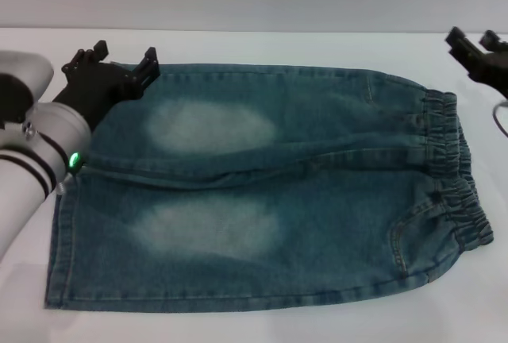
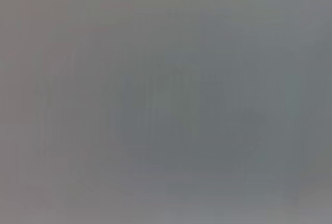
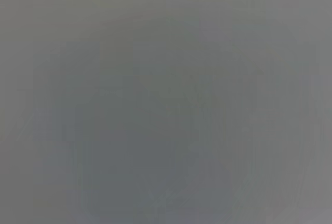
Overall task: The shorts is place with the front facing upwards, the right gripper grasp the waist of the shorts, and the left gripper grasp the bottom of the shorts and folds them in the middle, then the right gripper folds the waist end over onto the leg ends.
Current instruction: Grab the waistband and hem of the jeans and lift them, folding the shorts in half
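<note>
The shorts (image 1: 270, 188) lie flat on the table (image 1: 238, 45) in the head view, left gripper (image 1: 117, 63) spread open at the far leg hem, right gripper (image 1: 476, 49) open beyond the waistband and liable to miss it, while both wrist views show only grey blur

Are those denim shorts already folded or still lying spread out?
Spread out. The shorts lie flat on the table, both legs side by side, waistband at one end, hems at the other.
</note>
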You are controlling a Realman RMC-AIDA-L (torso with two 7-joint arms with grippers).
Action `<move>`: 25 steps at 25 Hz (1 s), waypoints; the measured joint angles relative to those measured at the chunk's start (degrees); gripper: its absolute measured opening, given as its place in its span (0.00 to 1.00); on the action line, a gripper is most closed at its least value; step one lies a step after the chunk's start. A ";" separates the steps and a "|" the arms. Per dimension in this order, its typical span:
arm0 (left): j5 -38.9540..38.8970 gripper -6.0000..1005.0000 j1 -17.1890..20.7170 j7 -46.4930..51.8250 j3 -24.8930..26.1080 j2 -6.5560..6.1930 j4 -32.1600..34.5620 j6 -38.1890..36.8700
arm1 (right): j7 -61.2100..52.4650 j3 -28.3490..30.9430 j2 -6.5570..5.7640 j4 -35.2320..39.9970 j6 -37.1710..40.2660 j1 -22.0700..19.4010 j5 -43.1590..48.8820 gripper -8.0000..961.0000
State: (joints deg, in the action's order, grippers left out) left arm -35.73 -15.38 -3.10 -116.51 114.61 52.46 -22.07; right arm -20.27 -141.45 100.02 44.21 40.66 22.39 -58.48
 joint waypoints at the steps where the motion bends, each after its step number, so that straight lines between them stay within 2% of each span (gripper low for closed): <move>1: 0.00 0.80 0.00 0.00 0.00 0.00 0.00 0.00 | 0.01 4.37 -0.45 3.01 -7.43 -0.26 2.74 0.64; 2: 3.00 0.80 1.08 -0.01 2.97 0.77 3.97 5.68 | 0.15 7.58 -0.65 5.14 -11.95 -0.46 4.57 0.62; 5: 6.38 0.80 2.37 -0.02 4.89 1.77 7.34 9.39 | 0.40 19.02 0.12 14.14 -30.05 -2.74 13.50 0.59; 6: 6.96 0.80 2.98 -0.03 5.21 2.06 8.42 10.17 | 0.61 22.39 0.69 17.80 -34.58 -4.18 16.08 0.58; 7: 7.70 0.80 4.27 -0.03 5.72 2.33 11.16 12.40 | 1.44 27.85 1.95 25.27 -43.98 -7.14 21.25 0.56; 8: 7.70 0.80 4.27 -0.03 5.72 2.33 11.16 12.40 | 1.44 27.85 1.95 25.27 -43.98 -7.14 21.25 0.55; 10: 7.97 0.80 4.83 -0.03 6.06 2.36 12.54 13.91 | 4.51 33.41 3.71 33.72 -54.96 -10.22 25.00 0.53; 11: 8.26 0.80 5.79 -0.05 7.26 2.48 15.48 18.35 | 7.15 35.98 4.73 37.16 -59.99 -11.42 25.55 0.52; 12: 8.28 0.80 6.46 -0.06 8.89 2.59 19.01 24.91 | 10.65 38.85 6.04 40.88 -65.78 -12.71 25.74 0.50; 14: 8.31 0.80 6.82 -0.09 9.87 2.61 21.23 29.39 | 17.41 44.14 9.18 47.08 -75.46 -15.10 25.62 0.48; 17: 8.44 0.80 7.49 -1.08 11.40 2.63 26.00 39.26 | 28.14 52.27 15.36 54.62 -88.13 -19.00 25.75 0.50; 18: 8.44 0.80 7.49 -1.08 11.40 2.63 26.00 39.26 | 30.92 54.69 17.17 56.72 -91.30 -20.11 25.85 0.51; 19: 8.46 0.80 7.74 -1.84 11.65 2.64 27.46 42.01 | 32.99 56.64 18.14 58.63 -93.94 -21.07 25.67 0.53; 21: 8.46 0.80 7.74 -1.84 11.65 2.64 27.46 42.01 | 34.86 59.11 18.74 61.74 -98.26 -22.56 24.54 0.56; 22: 8.47 0.80 8.41 -3.75 11.73 2.83 30.07 45.75 | 34.88 59.73 18.60 62.57 -99.77 -22.94 23.97 0.62; 23: 8.47 0.80 8.41 -3.75 11.73 2.83 30.07 45.75 | 34.88 60.50 18.52 63.19 -101.10 -23.22 23.51 0.68; 24: 8.50 0.80 12.16 -8.49 11.35 3.15 36.70 50.47 | 34.87 61.36 18.61 63.42 -102.22 -23.49 23.22 0.74; 25: 8.50 0.80 12.16 -8.49 11.35 3.15 36.70 50.47 | 34.77 61.95 18.69 63.31 -102.91 -23.69 23.09 0.74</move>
State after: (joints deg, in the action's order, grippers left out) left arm -27.23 -3.22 -11.59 -105.17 117.77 89.16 28.39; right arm 14.50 -79.50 118.71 107.52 -62.25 -1.30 -35.39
